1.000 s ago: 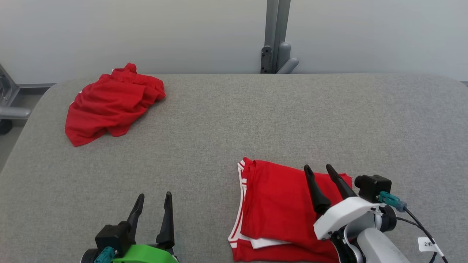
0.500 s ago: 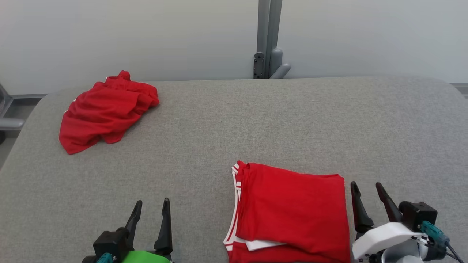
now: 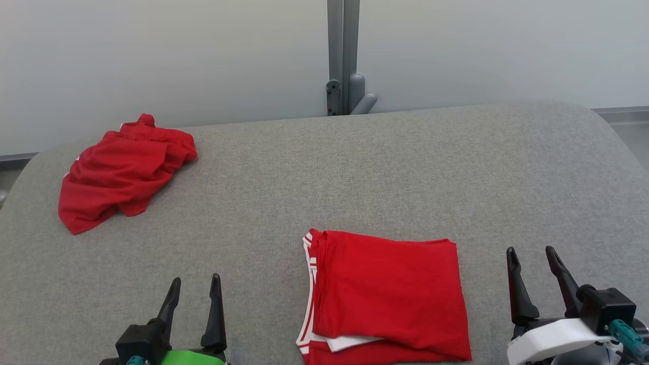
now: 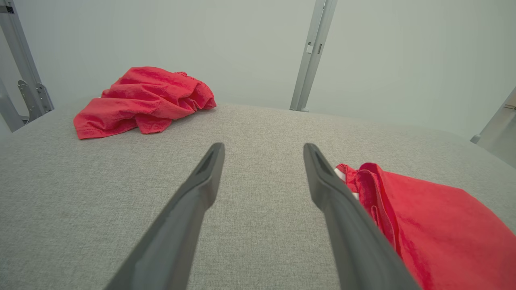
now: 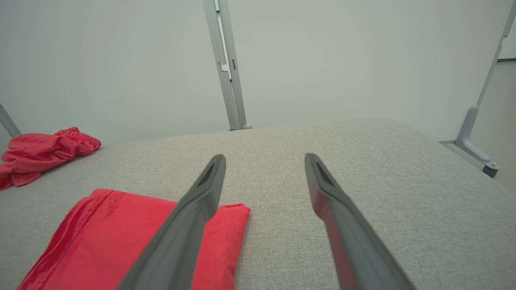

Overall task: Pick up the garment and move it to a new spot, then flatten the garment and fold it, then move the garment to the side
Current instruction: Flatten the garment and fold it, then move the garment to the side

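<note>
Garment point(image 3: 388, 296) red, folded, white-trimmed

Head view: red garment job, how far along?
Done: the folded garment lies as a neat rectangle on the grey table. In hand: nothing; the left claw and right claw stand open and empty either side of it. Left: possibly shifting it aside; the crumpled garment at far left looks untouched.
</note>
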Robot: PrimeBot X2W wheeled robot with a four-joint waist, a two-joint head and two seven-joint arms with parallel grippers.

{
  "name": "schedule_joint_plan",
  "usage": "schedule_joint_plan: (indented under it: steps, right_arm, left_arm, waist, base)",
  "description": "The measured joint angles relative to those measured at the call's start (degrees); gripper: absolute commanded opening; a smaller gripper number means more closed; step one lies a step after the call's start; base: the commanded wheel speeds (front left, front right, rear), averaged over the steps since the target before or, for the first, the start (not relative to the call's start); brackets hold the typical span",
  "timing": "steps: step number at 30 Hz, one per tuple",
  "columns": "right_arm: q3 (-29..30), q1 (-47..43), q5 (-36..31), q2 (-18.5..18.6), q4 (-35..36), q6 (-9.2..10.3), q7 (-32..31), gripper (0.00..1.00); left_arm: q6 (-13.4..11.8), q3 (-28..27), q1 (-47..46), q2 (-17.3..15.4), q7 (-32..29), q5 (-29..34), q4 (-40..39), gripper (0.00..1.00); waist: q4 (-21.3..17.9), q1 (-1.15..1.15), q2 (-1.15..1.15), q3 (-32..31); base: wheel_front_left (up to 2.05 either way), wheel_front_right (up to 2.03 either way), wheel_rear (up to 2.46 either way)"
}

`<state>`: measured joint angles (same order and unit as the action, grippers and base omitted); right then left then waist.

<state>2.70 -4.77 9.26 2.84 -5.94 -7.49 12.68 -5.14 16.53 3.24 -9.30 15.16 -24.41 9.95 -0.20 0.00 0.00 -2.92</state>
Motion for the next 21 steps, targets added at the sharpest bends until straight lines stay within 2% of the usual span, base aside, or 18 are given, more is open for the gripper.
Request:
schedule_joint_plan:
  steps: [7, 21]
  right_arm:
    - [0.00, -0.88, 0.42, 0.01, 2.76, 0.00, -1.02, 1.00]
    - [-0.30, -0.70, 0.92, 0.00, 2.12, 0.00, -1.19, 1.00]
  left_arm:
    - [0.37, -0.51, 0.34, 0.78, 0.01, 0.85, -0.02, 1.00]
    - [1.12, -0.98, 0.24, 1.38, 0.00, 2.49, 0.81, 1.00]
  waist:
    - [-0.17, 0.00, 0.00, -0.21]
    - [0.82, 0.00, 0.00, -0.34]
  base:
    - [0.00, 0.00, 0.00]
    - [0.00, 0.00, 0.00]
